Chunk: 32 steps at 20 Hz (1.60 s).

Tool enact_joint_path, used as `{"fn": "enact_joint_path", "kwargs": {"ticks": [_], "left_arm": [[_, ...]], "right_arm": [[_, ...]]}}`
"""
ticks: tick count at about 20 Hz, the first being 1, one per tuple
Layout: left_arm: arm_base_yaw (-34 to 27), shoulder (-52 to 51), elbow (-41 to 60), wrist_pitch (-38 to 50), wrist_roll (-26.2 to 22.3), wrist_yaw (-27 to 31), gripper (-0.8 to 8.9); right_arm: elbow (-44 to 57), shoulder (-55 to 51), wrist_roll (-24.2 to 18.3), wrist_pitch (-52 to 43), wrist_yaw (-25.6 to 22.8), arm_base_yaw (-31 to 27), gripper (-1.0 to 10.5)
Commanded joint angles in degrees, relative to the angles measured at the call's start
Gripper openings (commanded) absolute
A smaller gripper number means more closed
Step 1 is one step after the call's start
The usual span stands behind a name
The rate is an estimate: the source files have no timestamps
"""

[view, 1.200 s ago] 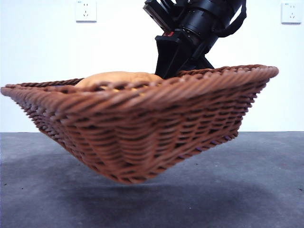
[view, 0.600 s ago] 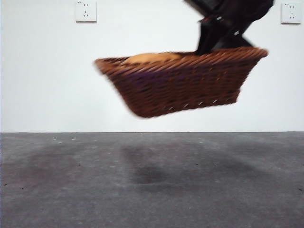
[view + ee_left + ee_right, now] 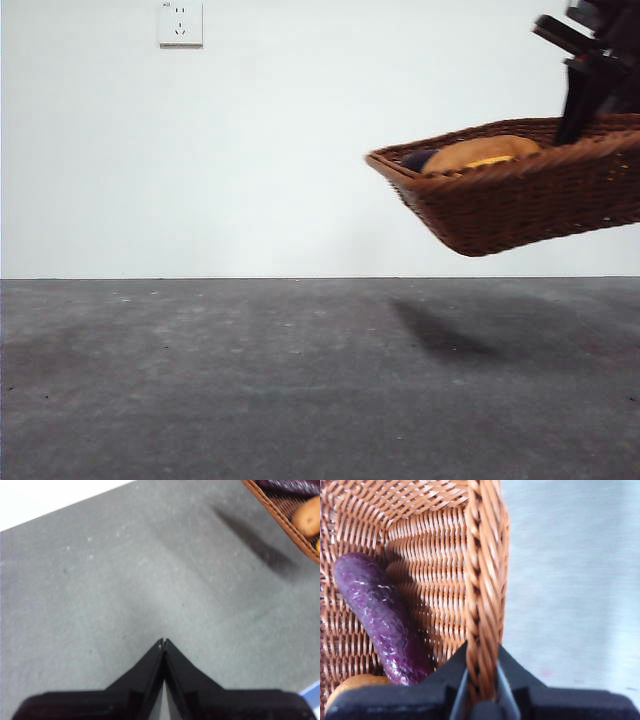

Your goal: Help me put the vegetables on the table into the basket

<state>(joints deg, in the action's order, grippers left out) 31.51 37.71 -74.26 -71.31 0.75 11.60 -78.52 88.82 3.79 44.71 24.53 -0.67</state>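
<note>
The wicker basket (image 3: 520,205) hangs in the air at the right of the front view, well above the table (image 3: 250,380). My right gripper (image 3: 481,680) is shut on the basket's braided rim (image 3: 482,580) and holds it up. Inside lie the purple eggplant (image 3: 382,620) and the brown potato (image 3: 478,152), with a strip of yellow corn (image 3: 490,161) showing beside the potato. My left gripper (image 3: 163,642) is shut and empty, above bare table, away from the basket (image 3: 280,515).
A white wall with a socket (image 3: 180,22) stands behind the table. A blue-white object (image 3: 312,697) shows at the edge of the left wrist view.
The right gripper has carried the basket up off the table and away to the right. The basket now looks smaller and is partly cut off by the right edge.
</note>
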Motion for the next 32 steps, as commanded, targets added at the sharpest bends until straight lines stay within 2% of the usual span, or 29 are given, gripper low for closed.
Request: {"fn": "enact_joint_path", "kwargs": {"ticks": [1, 3, 8, 21, 25, 28, 32], "left_arm": [[-0.2, -0.4, 0.7, 1.2, 1.9, -0.1, -0.08], [-0.2, -0.5, 0.7, 2.3, 1.9, -0.1, -0.08], [-0.2, -0.4, 0.7, 1.8, 2.1, 0.0, -0.08], [-0.2, 0.2, 0.7, 1.5, 2.9, 0.0, -0.08], [-0.2, 0.5, 0.7, 1.5, 2.9, 0.0, -0.08], [-0.2, 0.5, 0.7, 1.5, 2.9, 0.0, -0.08], [-0.2, 0.7, 0.7, 1.5, 2.9, 0.0, -0.08]], "right_arm": [[1.7, 0.7, -1.3, -1.3, 1.1, -1.2, -0.1], [5.9, 1.0, -1.0, -5.7, 2.8, -2.1, -0.1], [13.9, 3.0, -1.0, -14.9, 3.0, -2.7, -0.1], [13.9, 16.3, -4.1, -19.8, 0.5, -3.6, -0.1], [13.5, 16.8, -4.7, -21.4, 0.8, -3.5, 0.1], [13.4, 16.7, -4.7, -21.5, 1.2, -3.5, 2.3], [12.2, 14.0, -4.5, -21.2, 0.9, -3.5, 2.6]]}}
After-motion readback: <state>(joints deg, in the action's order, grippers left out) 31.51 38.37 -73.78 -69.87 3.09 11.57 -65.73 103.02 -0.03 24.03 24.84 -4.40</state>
